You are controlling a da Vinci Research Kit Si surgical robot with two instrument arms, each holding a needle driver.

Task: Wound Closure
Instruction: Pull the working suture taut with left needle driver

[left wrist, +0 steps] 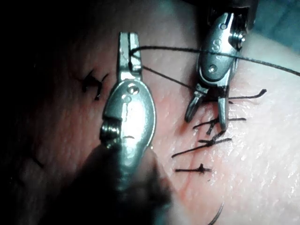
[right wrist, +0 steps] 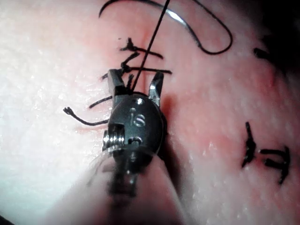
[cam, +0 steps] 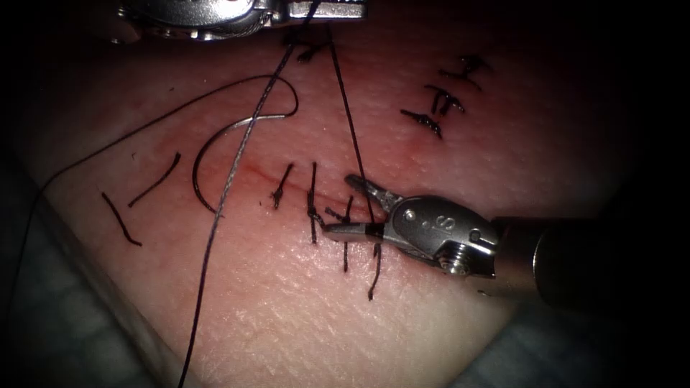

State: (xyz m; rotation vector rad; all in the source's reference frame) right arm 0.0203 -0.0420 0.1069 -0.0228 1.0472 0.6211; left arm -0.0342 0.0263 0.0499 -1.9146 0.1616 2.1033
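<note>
The pink tissue lies under a bright light, with dark all around its edges. A thin red cut runs across it, and little dark stitches already cross the cut. The left claw is at the far edge of the tissue, clenched on the thread. From that claw one strand runs down to the newest stitch, and a second strand runs down past the needle toward the near edge. The right claw comes in from the right and sits low over the stitches with its two jaws spread apart, holding nothing. The tight strand passes right between those open jaws. The curved needle lies loose on the tissue, left of the stitches, with no claw on it. It does not seem to be stuck in the tissue. Short cut ends of thread lie farther left.
</note>
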